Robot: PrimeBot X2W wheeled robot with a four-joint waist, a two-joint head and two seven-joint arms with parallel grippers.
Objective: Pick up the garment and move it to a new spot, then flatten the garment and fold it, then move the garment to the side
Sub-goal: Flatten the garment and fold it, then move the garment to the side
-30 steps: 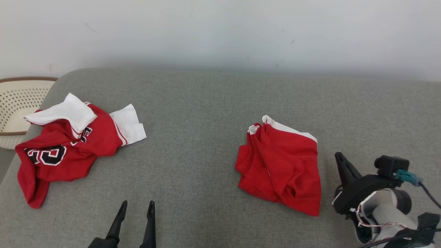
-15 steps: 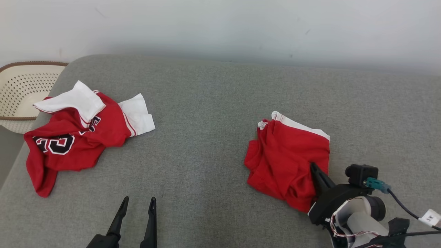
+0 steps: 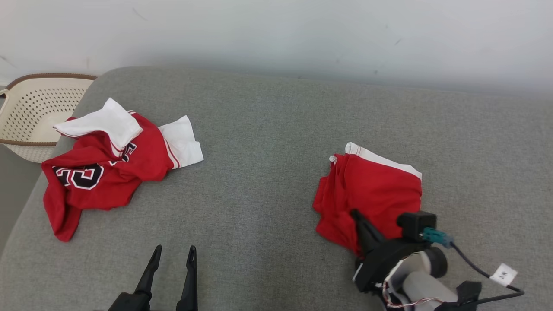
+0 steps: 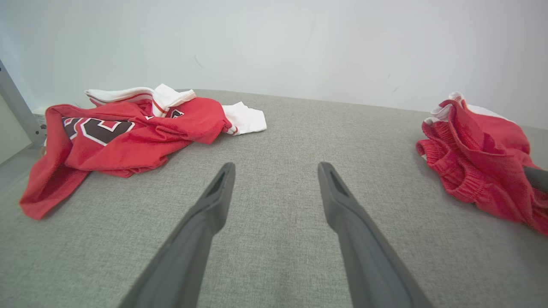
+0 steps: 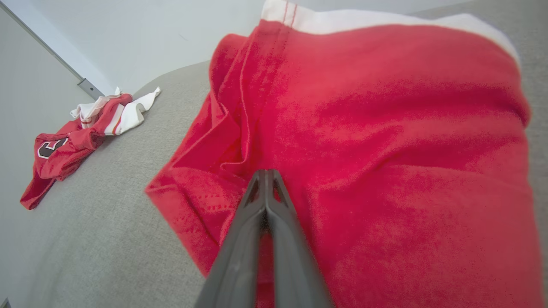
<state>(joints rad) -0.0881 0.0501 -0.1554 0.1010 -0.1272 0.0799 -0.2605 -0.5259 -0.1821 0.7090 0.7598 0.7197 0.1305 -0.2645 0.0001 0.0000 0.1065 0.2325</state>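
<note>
Since a second ago the right gripper (image 3: 357, 214) has slid in from the right. Its fingers are pinched together over the near edge of the red shorts (image 3: 380, 190), on the right of the grey couch (image 3: 268, 142). Left gripper (image 3: 174, 250) hangs near-left, spread wide, empty. Crumpled jersey (image 3: 108, 172) lies far left by a basket (image 3: 30, 108).

Left gripper (image 3: 175, 248) low, jaws wide apart; right gripper (image 3: 354, 212), jaws tight together.

Open cushion (image 3: 259, 181) between jersey (image 3: 108, 175), probable shorts (image 3: 376, 190)
</note>
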